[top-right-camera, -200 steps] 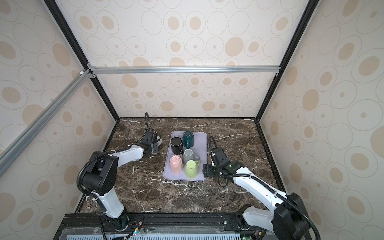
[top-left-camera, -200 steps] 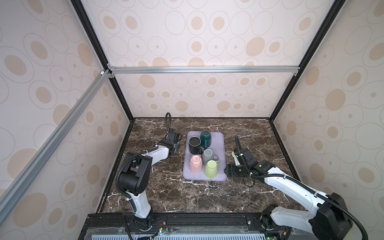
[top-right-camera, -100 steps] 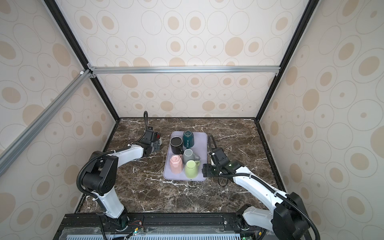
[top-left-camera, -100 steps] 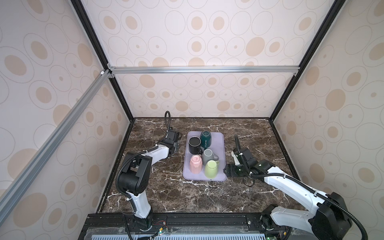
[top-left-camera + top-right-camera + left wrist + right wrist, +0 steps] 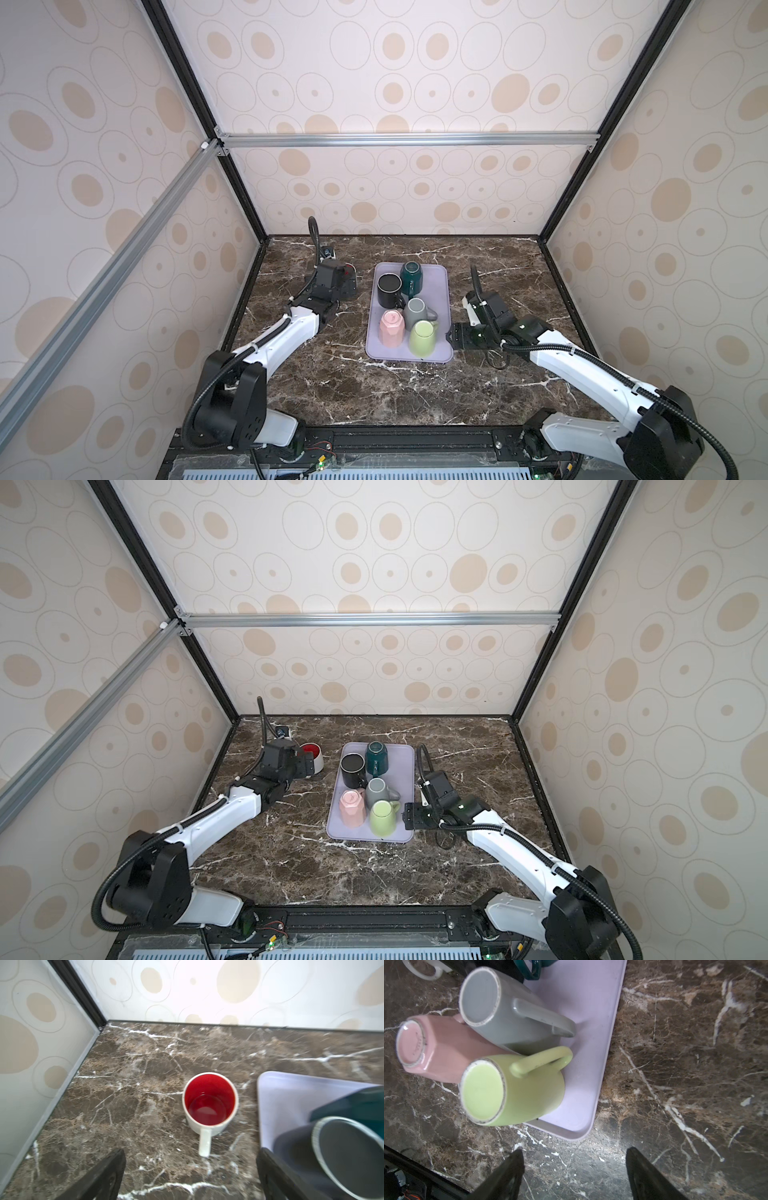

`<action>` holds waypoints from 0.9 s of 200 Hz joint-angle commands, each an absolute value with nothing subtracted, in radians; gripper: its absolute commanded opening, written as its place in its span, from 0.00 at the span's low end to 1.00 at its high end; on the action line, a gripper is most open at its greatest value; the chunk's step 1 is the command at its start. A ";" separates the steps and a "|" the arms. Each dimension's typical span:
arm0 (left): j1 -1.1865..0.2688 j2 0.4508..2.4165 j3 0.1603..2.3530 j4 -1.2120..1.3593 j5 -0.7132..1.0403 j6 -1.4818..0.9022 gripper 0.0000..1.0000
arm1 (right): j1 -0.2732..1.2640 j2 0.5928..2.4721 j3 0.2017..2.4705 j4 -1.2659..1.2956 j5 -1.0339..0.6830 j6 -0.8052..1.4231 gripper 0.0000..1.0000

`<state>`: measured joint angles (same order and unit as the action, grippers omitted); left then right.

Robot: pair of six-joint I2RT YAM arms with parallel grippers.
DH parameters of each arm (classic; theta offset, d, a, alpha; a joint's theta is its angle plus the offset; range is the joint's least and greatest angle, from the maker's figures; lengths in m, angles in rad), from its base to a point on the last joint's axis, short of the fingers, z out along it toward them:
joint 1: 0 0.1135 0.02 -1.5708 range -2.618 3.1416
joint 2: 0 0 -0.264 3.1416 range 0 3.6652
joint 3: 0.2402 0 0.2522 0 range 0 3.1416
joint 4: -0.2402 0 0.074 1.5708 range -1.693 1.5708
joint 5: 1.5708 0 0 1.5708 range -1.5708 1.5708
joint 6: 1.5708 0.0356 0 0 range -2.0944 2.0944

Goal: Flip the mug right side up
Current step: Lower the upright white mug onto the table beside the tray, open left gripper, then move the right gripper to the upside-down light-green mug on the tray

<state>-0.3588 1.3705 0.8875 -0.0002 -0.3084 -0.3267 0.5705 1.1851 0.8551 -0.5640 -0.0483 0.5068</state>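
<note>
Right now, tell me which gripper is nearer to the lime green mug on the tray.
Right. The right gripper sits just off the tray, beside the lime green mug; the left gripper is across the tray, by the red-lined white mug.

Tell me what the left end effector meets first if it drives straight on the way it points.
Most likely the handle of the upright white mug, which sticks out toward the open left end effector. Height is hard to judge from the wrist view.
</note>
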 commanded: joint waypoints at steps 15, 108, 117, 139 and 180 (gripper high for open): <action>-0.401 1.256 0.790 0.015 -0.179 -0.357 0.98 | 0.573 1.259 0.945 -0.521 -0.029 0.512 0.80; -0.433 1.002 0.605 0.153 -0.106 -0.428 0.98 | 0.562 1.490 1.144 -0.631 0.091 0.444 0.79; -0.433 1.002 0.589 0.178 -0.107 -0.431 0.98 | 0.563 1.507 1.152 -0.634 0.110 0.445 0.78; -0.433 1.009 0.574 0.172 -0.133 -0.428 0.98 | 0.562 1.510 1.116 -0.551 0.112 0.449 0.78; -0.433 1.015 0.548 0.172 -0.122 -0.441 0.98 | 0.562 1.598 1.143 -0.506 0.090 0.442 0.78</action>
<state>-0.4294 1.0126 0.5640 0.1444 -0.1192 -0.4206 0.5655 1.5322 1.1187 -0.5190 0.0803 0.4572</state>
